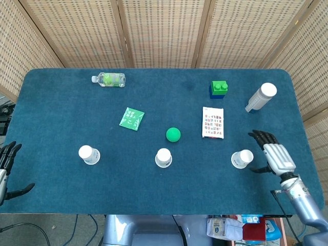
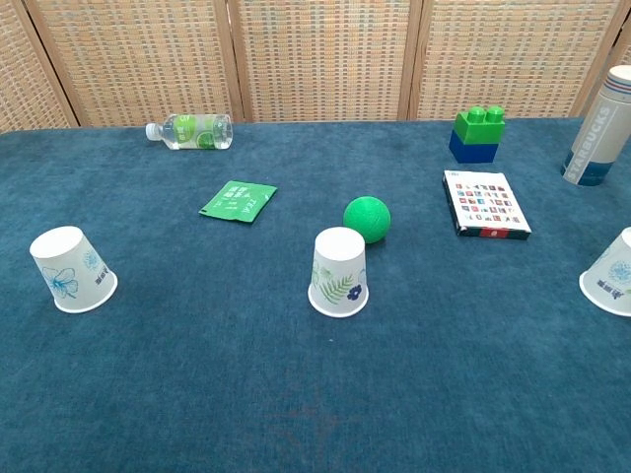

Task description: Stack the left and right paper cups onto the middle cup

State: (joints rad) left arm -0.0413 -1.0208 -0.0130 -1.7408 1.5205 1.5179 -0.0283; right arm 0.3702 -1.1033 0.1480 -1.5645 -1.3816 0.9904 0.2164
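Three paper cups stand inverted in a row along the near part of the bench [image 1: 61, 118], well apart from one another. The middle cup [image 1: 163, 157] sits near the bench centreline; it carries a green leaf print on its side. The left cup [image 1: 88, 155] and the right cup [image 1: 242, 159] stand to either side of it, each separate and unstacked. In the chest view the right cup is cut by the frame edge. The right hand [image 1: 273, 156] is positioned over the bench just beside the right cup, on its outer side, with its fingers [image 1: 259, 136] apart and empty; contact with the cup cannot be determined. The left hand [image 1: 6, 169] is over the left bench edge, well apart from the left cup, with its fingers apart and holding nothing. Neither hand appears in the chest view. A green ball [image 1: 173, 134] lies just behind the middle cup, slightly to the right. A green packet [image 1: 131, 119] lies flat behind and between the left and middle cups. A printed card box [image 1: 213, 122] lies flat behind the right cup. At the far side, a small water bottle [image 1: 108, 79] lies on its side, a green-on-blue toy brick [image 1: 219, 89] stands upright, and a white-capped tumbler [image 1: 261, 97] stands near the right edge.
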